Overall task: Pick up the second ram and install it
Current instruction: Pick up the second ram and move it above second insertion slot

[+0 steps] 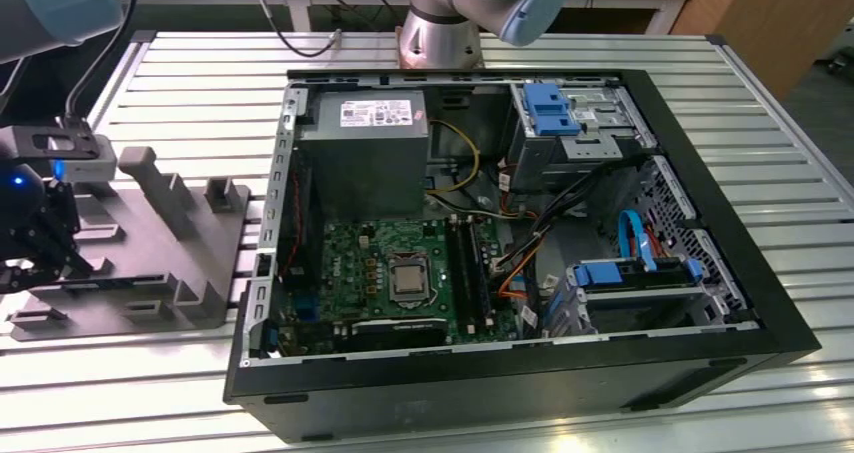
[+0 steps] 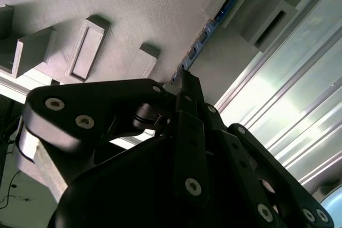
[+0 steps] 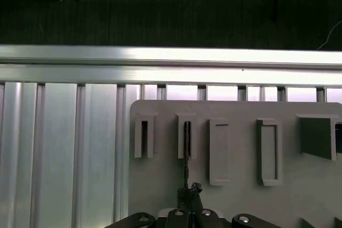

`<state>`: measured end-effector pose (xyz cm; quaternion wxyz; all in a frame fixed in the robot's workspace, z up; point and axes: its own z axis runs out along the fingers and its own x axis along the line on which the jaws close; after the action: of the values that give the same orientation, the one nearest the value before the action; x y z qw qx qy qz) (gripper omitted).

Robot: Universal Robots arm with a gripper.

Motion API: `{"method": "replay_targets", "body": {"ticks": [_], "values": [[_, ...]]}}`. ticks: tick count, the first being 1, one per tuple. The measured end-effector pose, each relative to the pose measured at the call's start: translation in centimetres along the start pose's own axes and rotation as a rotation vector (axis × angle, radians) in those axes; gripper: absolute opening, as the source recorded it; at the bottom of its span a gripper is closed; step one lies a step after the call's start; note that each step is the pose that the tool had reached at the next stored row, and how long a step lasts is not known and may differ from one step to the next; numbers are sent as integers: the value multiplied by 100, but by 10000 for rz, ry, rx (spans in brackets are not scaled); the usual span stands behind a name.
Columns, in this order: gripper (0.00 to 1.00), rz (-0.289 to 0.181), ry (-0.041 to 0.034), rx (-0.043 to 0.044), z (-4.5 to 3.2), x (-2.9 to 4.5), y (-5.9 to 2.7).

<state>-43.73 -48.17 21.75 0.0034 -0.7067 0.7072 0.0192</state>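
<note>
Quick status from my rig. My gripper point(image 1: 34, 238) is way over at the exterior view's left, hanging over the grey plastic fixture point(image 1: 160, 223) that sits on the slatted aluminium table point(image 1: 534, 48), just beside the open computer case point(image 1: 787, 323).

In the second wrist view my gripper point(image 2: 183, 76) has its two black fingers pulled together on the end of the second ram point(image 2: 206, 33), so as far as I can see it's clamped on the stick. The second ram is seen edge-on there, a thin dark strip with small bluish chips. It runs from my fingertips point(image 2: 187, 86) across the fixture point(image 2: 133, 4), and its other end is tucked into one of the raised slotted holders.

The first wrist view tells the same story. The second ram point(image 3: 187, 153) shows as a skinny dark line going from the gripper point(image 3: 188, 188) straight into a narrow upright holder on the fixture point(image 3: 299, 185). The holder right beside it has a similar narrow slot, and the wider rectangular pockets further along the row look bare. Beyond the fixture are the table slats and a bright edge rail point(image 3: 171, 57).

Over in the case, the motherboard point(image 1: 360, 263) lies flat on the bottom, with its long black slots point(image 1: 467, 263) next to the processor socket point(image 1: 403, 273), well apart from where I'm holding the stick.
</note>
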Motion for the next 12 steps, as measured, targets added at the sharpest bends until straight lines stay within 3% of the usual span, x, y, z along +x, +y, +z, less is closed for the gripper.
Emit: {"method": "replay_targets", "body": {"ticks": [12], "values": [[11,0,0,0,25,1,4]]}}
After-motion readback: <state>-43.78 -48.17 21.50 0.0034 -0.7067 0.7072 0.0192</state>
